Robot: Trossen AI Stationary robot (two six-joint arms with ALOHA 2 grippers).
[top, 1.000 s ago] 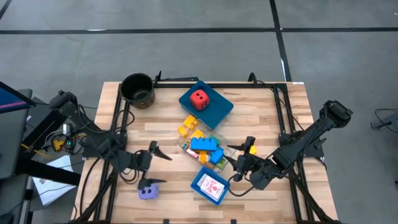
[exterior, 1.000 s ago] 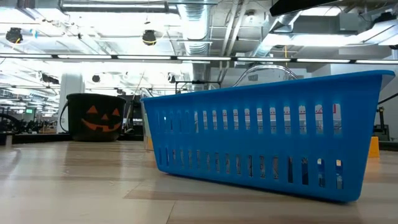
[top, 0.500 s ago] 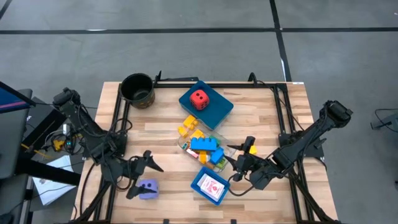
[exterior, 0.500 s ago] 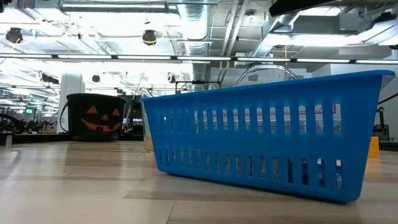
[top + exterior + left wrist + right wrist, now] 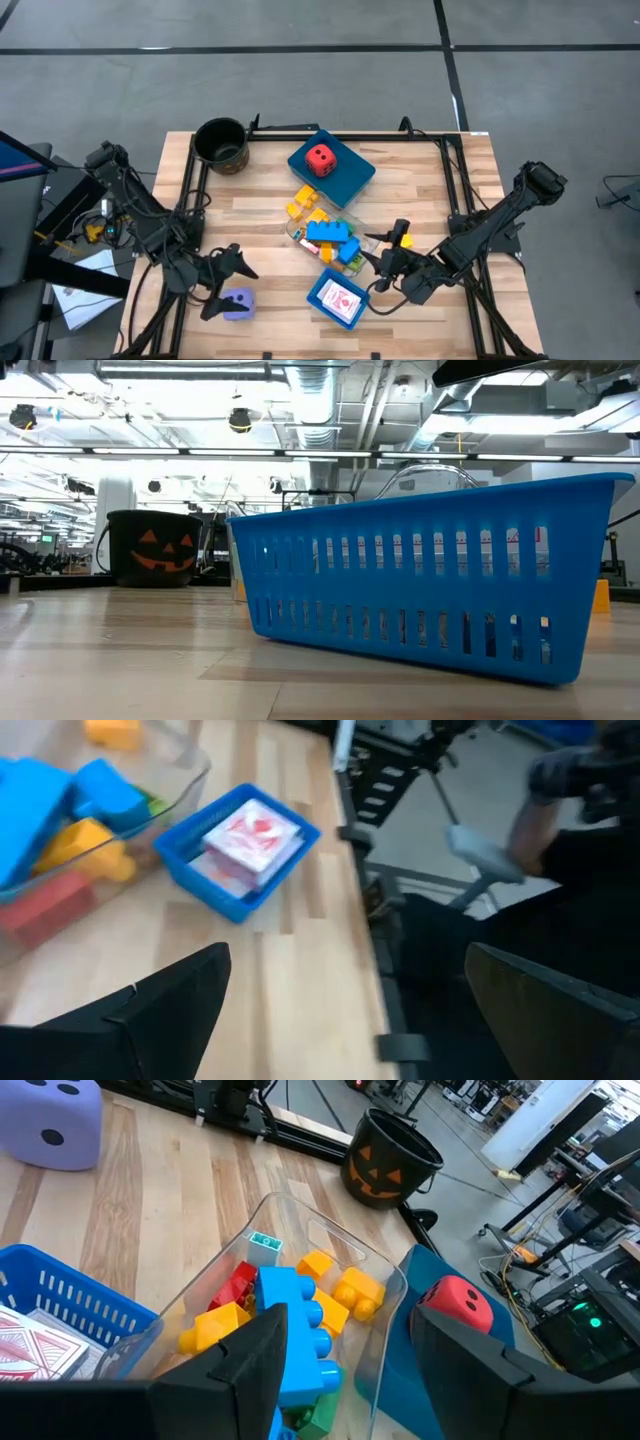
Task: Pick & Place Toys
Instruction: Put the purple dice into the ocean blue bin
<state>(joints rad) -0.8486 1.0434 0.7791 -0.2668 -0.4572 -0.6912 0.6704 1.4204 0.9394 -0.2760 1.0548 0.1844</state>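
Left gripper (image 5: 222, 282): lower left of the high view, jaws spread wide, holding nothing, well above the lavender die (image 5: 237, 304) on the surface (image 5: 270, 215).
Right gripper (image 5: 378, 262): lower right, jaws partly apart, holding nothing, near the clear container of bricks (image 5: 327, 238).
Red die (image 5: 319, 158): on upturned blue tray (image 5: 350, 175), upper centre.
Cards (image 5: 341, 299): in small blue tray (image 5: 321, 300), lower centre.

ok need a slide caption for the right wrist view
Right wrist view: clear container of plastic bricks, red die beyond, lavender die at upper left.
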